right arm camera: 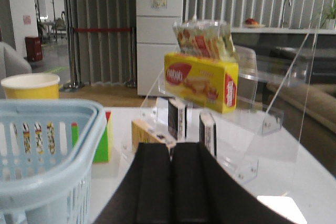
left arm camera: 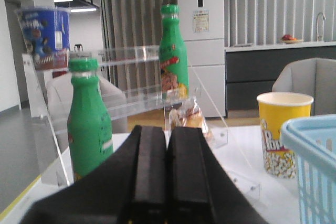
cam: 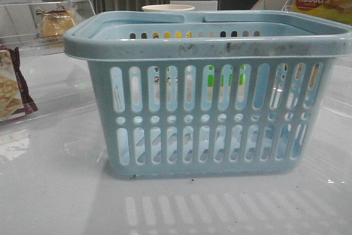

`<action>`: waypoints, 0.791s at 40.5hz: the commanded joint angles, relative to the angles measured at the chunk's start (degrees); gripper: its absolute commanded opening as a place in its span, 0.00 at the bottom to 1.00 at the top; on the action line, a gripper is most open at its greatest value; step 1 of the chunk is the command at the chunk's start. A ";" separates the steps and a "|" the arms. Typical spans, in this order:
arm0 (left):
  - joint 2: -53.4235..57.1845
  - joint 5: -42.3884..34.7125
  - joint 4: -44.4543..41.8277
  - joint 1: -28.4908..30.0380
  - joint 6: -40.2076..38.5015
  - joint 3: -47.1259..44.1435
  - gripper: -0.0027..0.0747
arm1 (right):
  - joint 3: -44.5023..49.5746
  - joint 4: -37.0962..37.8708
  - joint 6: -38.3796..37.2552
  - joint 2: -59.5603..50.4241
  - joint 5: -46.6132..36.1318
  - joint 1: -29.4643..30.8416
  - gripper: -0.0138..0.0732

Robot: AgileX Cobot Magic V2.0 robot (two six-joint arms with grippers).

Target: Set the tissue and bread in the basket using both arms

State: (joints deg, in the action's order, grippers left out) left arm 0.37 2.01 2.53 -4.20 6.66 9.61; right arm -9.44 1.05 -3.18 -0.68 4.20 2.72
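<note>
Front on: light-blue basket [cam: 212, 97] mid-table, neither arm visible; off the left wrist: left gripper [left arm camera: 166, 174] pressed closed, empty, bread [left arm camera: 187, 117] straight ahead on the clear rack; off the right wrist: right gripper [right arm camera: 172, 179] likewise closed, dark tissue packs [right arm camera: 177, 119] upright directly ahead.
</note>
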 commanded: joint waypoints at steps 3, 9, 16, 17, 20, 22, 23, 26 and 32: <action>-2.10 3.99 0.48 -0.30 -0.48 12.78 0.15 | -12.75 0.39 0.02 2.50 3.62 0.24 0.22; -8.10 13.42 0.48 -0.30 -0.48 24.96 0.15 | -23.61 0.39 0.02 8.11 13.20 0.24 0.22; -16.87 25.07 0.63 -0.30 -0.52 35.84 0.15 | -32.25 0.39 0.02 15.31 23.12 0.24 0.22; -18.17 27.15 0.63 -0.30 -0.52 37.08 0.15 | -32.82 0.39 0.02 16.42 24.04 0.24 0.22; -21.15 31.22 0.63 -0.30 -0.52 39.02 0.15 | -33.80 0.39 0.02 18.86 26.49 0.24 0.22; -23.01 33.14 0.63 -0.30 -0.52 39.21 0.15 | -33.85 0.39 0.02 20.49 28.18 0.24 0.22; -23.60 33.52 0.63 -0.30 -0.52 39.08 0.15 | -33.85 0.39 0.02 21.14 29.02 0.24 0.22; -25.50 35.00 0.78 -0.30 -0.52 38.41 0.15 | -33.85 0.39 0.02 23.13 31.96 0.24 0.22; -28.57 36.39 2.52 -0.30 -0.52 36.24 0.15 | -33.76 0.39 0.02 27.32 35.26 0.24 0.22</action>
State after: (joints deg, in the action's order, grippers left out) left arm -26.14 41.96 3.42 -4.20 6.66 45.36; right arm -41.35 1.05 -3.18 23.85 42.07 2.72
